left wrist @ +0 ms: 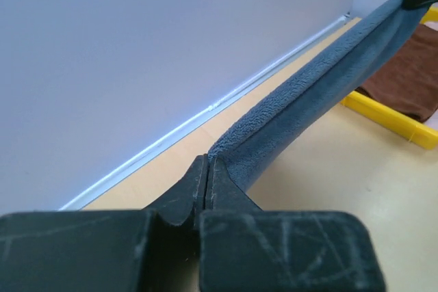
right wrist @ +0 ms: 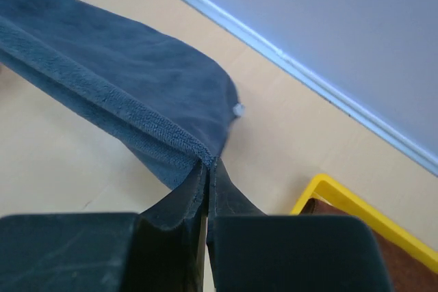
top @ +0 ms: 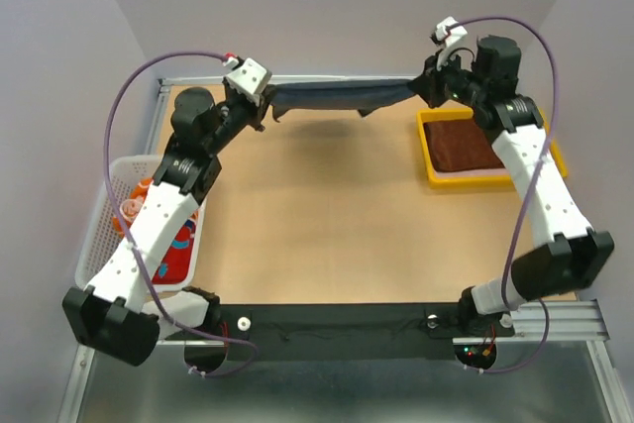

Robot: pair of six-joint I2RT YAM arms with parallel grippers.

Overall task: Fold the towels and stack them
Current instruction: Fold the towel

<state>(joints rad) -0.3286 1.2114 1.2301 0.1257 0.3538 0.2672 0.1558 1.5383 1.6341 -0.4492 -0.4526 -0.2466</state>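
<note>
Tan wooden table [top: 327, 225] has the navy towel [top: 337, 96] suspended taut high above it, long axis running left to right. The plush towel hangs open from its held edge, appearing as a narrow band from above. A reddish-brown towel [top: 461, 146] lies in the yellow tray [top: 466, 181]. The left gripper [top: 264, 118] and right gripper [top: 426, 88] each clamp one end of the navy towel.

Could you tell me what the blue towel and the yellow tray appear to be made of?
Blue towel: soft terry or microfibre cloth, matte; a fuzzy looped nap shows along its held edge.
Yellow tray: probably moulded plastic; it has a smooth, evenly coloured rim with a rounded corner.
</note>
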